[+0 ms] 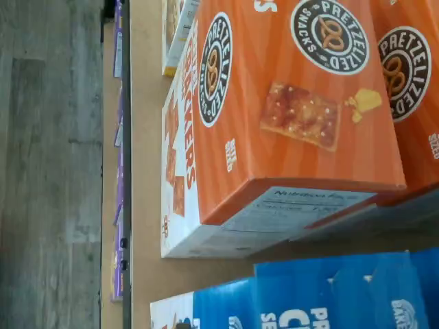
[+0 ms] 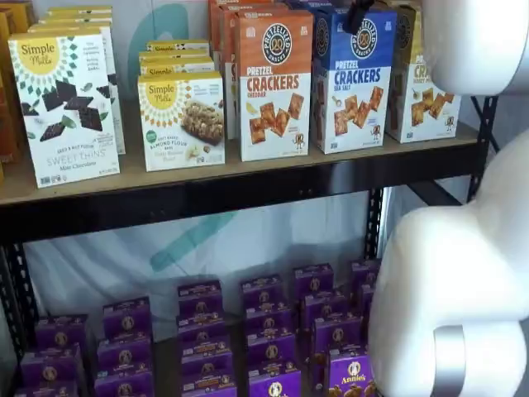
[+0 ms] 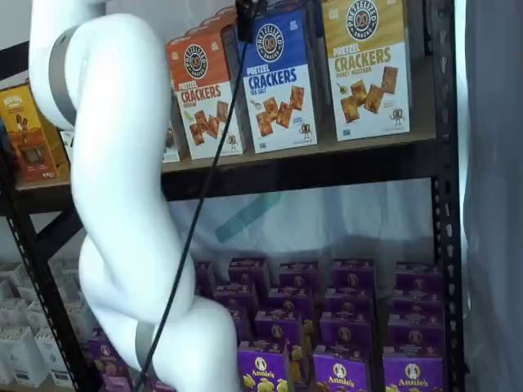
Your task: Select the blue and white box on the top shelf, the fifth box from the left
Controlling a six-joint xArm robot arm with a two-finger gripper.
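White robot arm (image 3: 122, 212): largest item in both shelf views; fills the 9 o'clock half of one and the 3 o'clock edge of the other, standing between camera and shelving, with a black cable (image 3: 200, 204) hanging along it.

Top shelf (image 2: 248, 186): tan wood deck on a thick black front beam, black uprights at its ends. A strip of bare deck runs in front of the boxes along the front edge.

Purple boxes (image 2: 273, 331): several rows on the lower level, well apart from the upper goods.

Simple Mills boxes (image 2: 66, 103): white and yellow, at 9 o'clock on the deck.

Orange cheddar cracker box (image 2: 274, 87): just beside the target at its 9 o'clock; fills most of the wrist view.

Yellow-topped cracker box (image 3: 368, 69): just beside the target at its 3 o'clock, a narrow gap between them.

Blue and white box (image 2: 354, 78): upright on the top shelf, front row, between the orange and yellow-topped boxes, more boxes behind it. Its blue top shows in the wrist view.

Hand (image 2: 357, 15): only a black finger shows at the 12 o'clock edge, over the blue box's upper front; a gap cannot be made out in the pictures, but the hand stands released, fully spread, grasping nothing.
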